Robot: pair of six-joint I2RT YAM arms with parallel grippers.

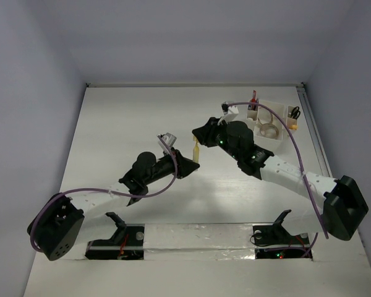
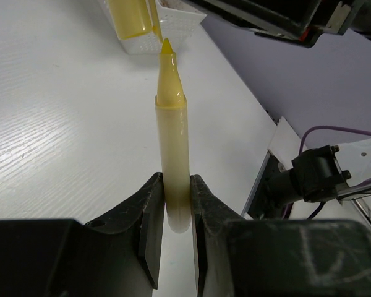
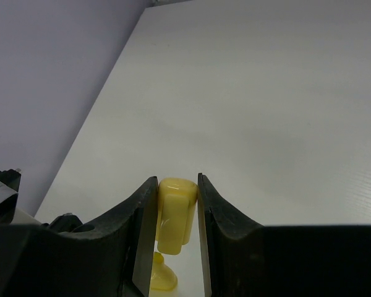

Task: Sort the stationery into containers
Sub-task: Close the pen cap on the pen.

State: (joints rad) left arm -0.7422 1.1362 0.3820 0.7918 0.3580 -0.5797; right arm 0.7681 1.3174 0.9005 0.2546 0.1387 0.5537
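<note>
Currently grips a yellow highlighter (image 2: 172, 142) low on its barrel with the left gripper (image 2: 175, 182), jaws clenched on it, bare tip up. Pinches the yellow cap (image 3: 175, 213) in the right gripper (image 3: 176, 179), jaws pressed on both its sides. Holds tip just beside cap, above the middle of the table (image 1: 142, 111). Has the white organiser (image 1: 277, 106) at the far right, with tape rolls (image 1: 269, 130), scissors (image 1: 295, 112) and a red pen (image 1: 253, 99) inside.

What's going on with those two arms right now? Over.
Left gripper shut on yellow marker. Right gripper shut on its cap. Cap close to bare tip. Nothing blocking them.
</note>
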